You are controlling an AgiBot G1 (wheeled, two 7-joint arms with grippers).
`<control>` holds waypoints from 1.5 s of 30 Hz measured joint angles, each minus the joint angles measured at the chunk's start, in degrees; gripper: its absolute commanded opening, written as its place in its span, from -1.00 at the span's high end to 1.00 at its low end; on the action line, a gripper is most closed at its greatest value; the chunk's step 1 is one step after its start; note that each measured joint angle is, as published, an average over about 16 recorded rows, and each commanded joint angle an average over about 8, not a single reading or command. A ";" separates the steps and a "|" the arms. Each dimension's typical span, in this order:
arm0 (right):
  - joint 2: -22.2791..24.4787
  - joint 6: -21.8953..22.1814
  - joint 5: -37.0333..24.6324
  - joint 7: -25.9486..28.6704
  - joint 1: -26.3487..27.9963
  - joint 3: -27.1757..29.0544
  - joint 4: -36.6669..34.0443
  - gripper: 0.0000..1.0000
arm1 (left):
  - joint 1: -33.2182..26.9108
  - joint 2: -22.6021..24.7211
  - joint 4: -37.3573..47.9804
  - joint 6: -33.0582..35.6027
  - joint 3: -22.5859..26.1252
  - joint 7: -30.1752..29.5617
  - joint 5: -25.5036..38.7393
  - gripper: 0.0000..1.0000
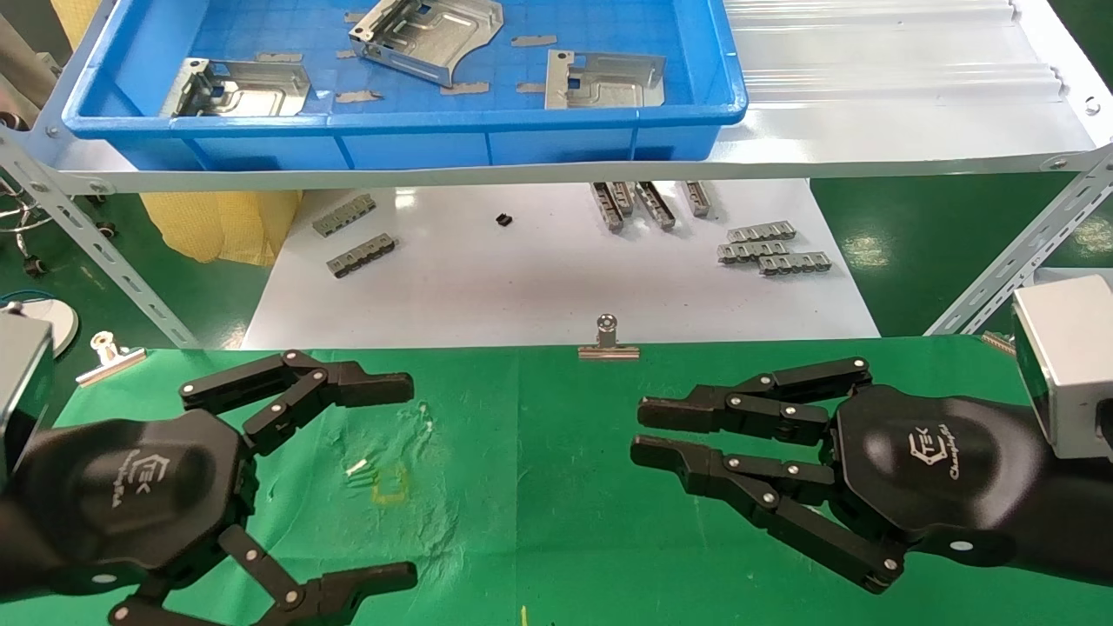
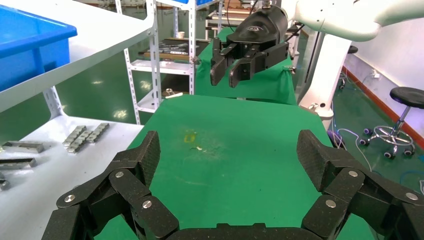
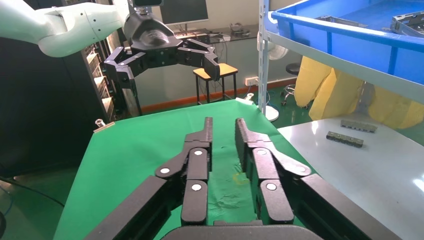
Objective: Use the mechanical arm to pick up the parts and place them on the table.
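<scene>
Three shiny silver parts lie in the blue tray (image 1: 400, 122) on the raised shelf: one at the left (image 1: 239, 87), one at the back middle (image 1: 426, 39), one at the right (image 1: 604, 80). My left gripper (image 1: 409, 480) hovers high over the green table (image 1: 539, 522), its jaws wide open and empty; it also shows in the left wrist view (image 2: 230, 150). My right gripper (image 1: 642, 432) hovers over the table at the right, its fingers nearly parallel with a narrow gap and nothing between them, as the right wrist view (image 3: 223, 125) shows. Both point toward each other.
A glossy white board (image 1: 556, 296) below the shelf carries grey toothed strips (image 1: 769, 248). Binder clips (image 1: 609, 341) hold the cloth's far edge. Slanted shelf struts (image 1: 96, 243) stand at both sides. A yellowish mark (image 1: 389, 482) lies between the grippers.
</scene>
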 measured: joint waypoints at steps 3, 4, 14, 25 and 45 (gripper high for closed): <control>0.00 0.00 0.00 0.00 0.00 0.00 0.00 1.00 | 0.00 0.00 -0.01 0.00 0.00 0.00 0.00 -1.00; 0.00 0.00 0.00 0.00 0.00 0.00 0.00 1.00 | 0.00 0.00 0.00 -0.01 0.00 0.00 0.00 -1.00; 0.00 0.00 0.00 0.00 0.00 0.00 0.00 1.00 | -4.16 1.46 2.05 -1.27 0.36 -0.46 1.62 -1.00; 0.00 0.00 0.00 0.00 0.00 0.00 0.00 1.00 | -25.57 11.60 18.88 -7.25 5.45 -0.60 14.41 -1.00; 0.00 0.00 0.00 0.00 0.00 0.00 0.00 -1.00 | -54.65 36.82 65.51 -38.77 15.39 5.34 37.50 0.51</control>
